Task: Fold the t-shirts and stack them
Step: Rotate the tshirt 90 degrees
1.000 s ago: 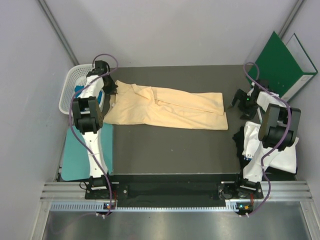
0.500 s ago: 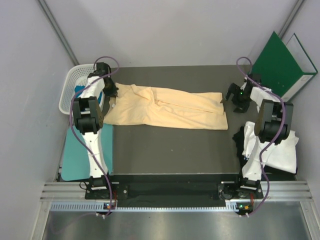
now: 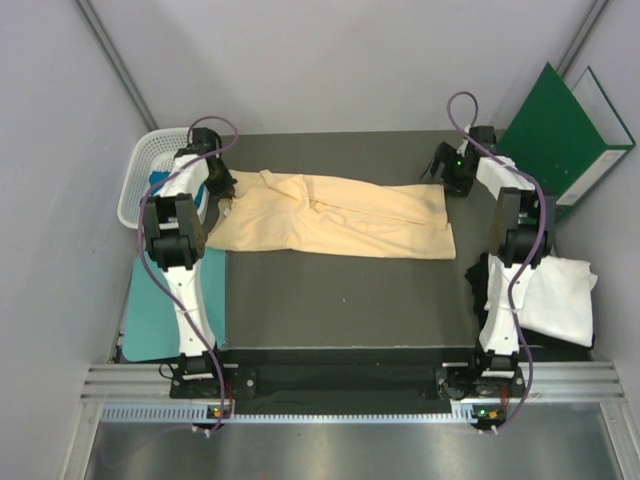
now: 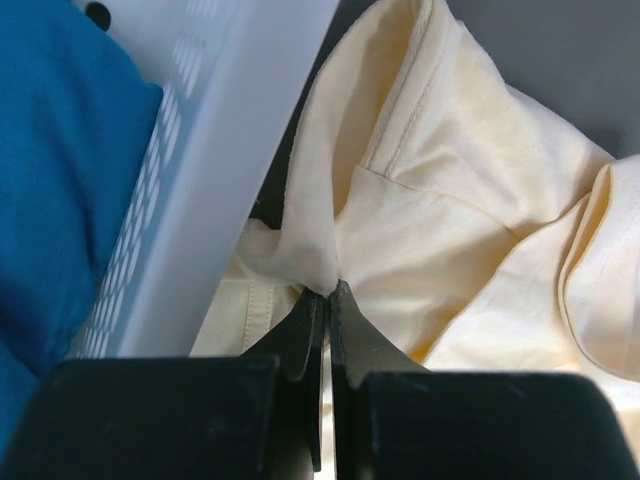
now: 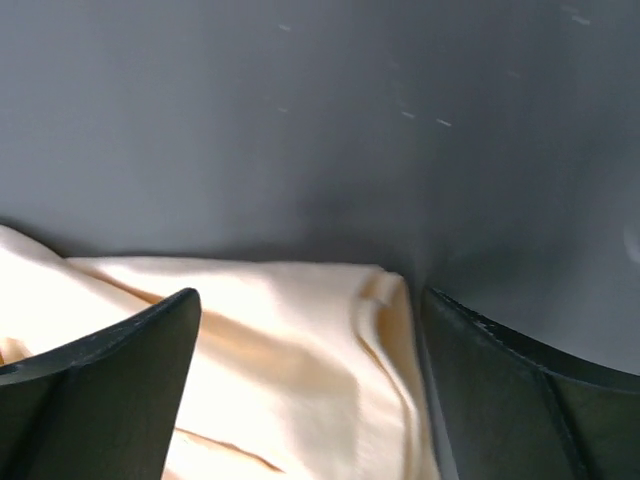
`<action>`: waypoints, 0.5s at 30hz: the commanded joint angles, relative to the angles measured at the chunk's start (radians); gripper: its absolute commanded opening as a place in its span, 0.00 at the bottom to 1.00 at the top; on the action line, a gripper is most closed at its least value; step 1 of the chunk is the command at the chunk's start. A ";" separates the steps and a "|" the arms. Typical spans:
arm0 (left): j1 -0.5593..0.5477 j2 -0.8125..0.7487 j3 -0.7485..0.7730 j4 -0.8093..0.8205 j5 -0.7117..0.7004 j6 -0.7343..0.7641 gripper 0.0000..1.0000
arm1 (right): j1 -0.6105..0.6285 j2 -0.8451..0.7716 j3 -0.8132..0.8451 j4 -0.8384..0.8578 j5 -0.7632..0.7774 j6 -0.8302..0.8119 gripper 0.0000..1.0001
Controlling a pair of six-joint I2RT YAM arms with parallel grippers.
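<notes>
The left gripper point(image 4: 325, 292) is pinched tight on a small fold of the pale peach-yellow t-shirt point(image 4: 450, 200). Right next to it is the white basket point(image 4: 240, 130), with blue cloth point(image 4: 50, 150) inside. The right gripper point(image 5: 310, 305) is wide open and holds nothing. The shirt's other end lies between its two fingers, on the dark table point(image 5: 300, 120). The rest of the shirt lies stretched out between the two grippers.

I think the left pinch is thin, so a hard pull could make the cloth slip out. The shirt could also catch on the basket edge. If the right fingers close too high, they may miss the corner or grab only one layer, and the shirt would sag.

I can see a white label on the green binder.
</notes>
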 commanded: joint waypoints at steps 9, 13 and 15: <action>0.009 -0.007 0.120 -0.055 -0.003 0.012 0.00 | 0.056 0.082 0.027 -0.143 0.055 0.017 0.03; 0.009 0.012 0.161 -0.057 0.003 0.010 0.00 | 0.056 0.030 -0.008 -0.178 0.112 -0.023 0.00; 0.007 0.028 0.189 -0.057 0.005 0.012 0.00 | 0.056 0.004 -0.048 -0.194 0.148 -0.037 0.00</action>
